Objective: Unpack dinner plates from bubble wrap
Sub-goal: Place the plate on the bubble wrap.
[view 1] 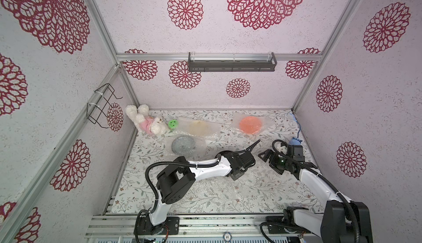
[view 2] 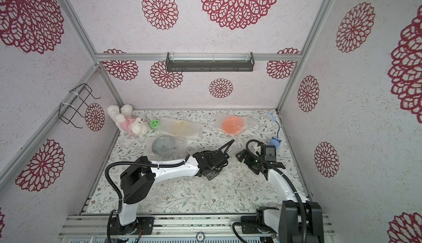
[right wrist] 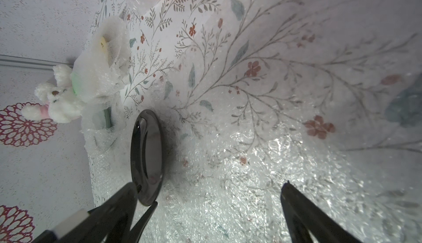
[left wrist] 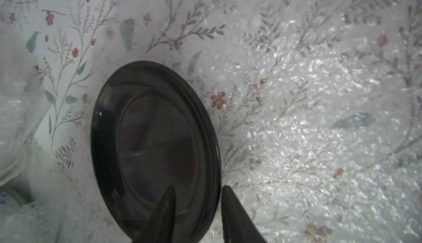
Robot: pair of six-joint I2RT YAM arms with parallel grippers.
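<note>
Straddling the black plate rim, jaws of the left tool stand apart. Bubble wrap lies spread along the counter near edge. Right tool stands wide, empty.

Only legible text: "10" on small round blue-and-white token, upside down to the camera, sitting at the front rail. Same in both top views. One sign besides: black smiley face on green disc. Wrist views: nothing legible.
</note>
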